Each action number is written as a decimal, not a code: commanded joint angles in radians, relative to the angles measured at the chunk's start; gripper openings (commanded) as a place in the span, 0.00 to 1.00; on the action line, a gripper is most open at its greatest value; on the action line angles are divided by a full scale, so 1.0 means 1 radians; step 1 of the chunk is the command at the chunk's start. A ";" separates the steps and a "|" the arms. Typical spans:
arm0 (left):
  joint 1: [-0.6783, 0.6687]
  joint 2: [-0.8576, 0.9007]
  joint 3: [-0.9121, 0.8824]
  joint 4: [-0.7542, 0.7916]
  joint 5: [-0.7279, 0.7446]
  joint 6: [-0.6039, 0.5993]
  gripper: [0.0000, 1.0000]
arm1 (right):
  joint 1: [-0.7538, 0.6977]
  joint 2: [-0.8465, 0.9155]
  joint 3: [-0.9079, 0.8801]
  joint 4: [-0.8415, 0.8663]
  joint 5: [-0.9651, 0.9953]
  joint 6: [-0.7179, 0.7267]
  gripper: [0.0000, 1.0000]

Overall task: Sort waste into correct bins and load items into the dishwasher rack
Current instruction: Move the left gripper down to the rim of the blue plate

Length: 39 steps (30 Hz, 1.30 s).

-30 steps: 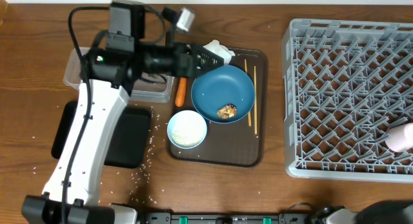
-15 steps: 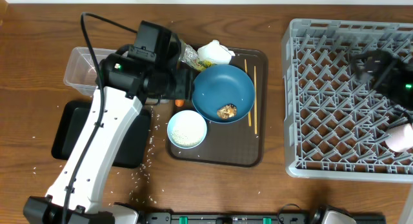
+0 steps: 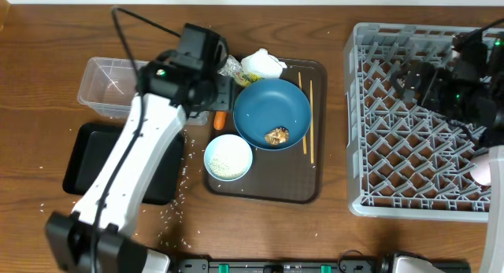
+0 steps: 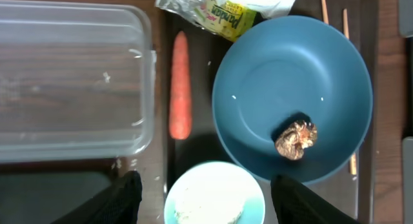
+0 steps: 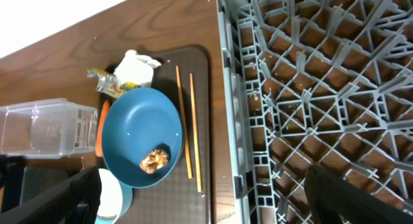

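On the brown serving tray (image 3: 303, 190) sit a dark-blue dish (image 3: 272, 108) holding a brown lump (image 3: 276, 135), a white bowl (image 3: 228, 157) of rice, chopsticks (image 3: 307, 119), a tissue (image 3: 264, 64), a wrapper (image 3: 231, 68) and a carrot (image 4: 180, 88). My left gripper (image 3: 223, 92) hangs open high above the carrot and bowl (image 4: 213, 195), with nothing between its fingers (image 4: 126, 198). My right gripper (image 3: 417, 78) is open over the grey rack (image 3: 429, 147), also with nothing in it. A pink cup (image 3: 482, 172) lies in the rack's right side.
The clear tub (image 3: 106, 84) stands left of the serving tray, with the black tray (image 3: 79, 167) in front of it. Loose rice grains (image 3: 177, 198) are scattered on the table between black tray and serving tray.
My left arm swung round, its wrist now over the serving tray's back left corner. My right arm came in from the right over the rack, its jaws spreading wider.
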 commanded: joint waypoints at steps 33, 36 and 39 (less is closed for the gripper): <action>-0.095 0.429 -0.034 0.174 0.061 -0.022 0.30 | 0.022 0.025 -0.006 -0.024 0.010 0.005 0.94; -0.095 0.434 -0.034 0.177 0.093 -0.022 0.28 | 0.022 0.025 -0.006 -0.024 0.013 0.004 0.94; -0.095 0.434 -0.034 0.188 0.087 -0.021 0.28 | 0.022 0.025 -0.006 -0.024 0.013 0.004 0.94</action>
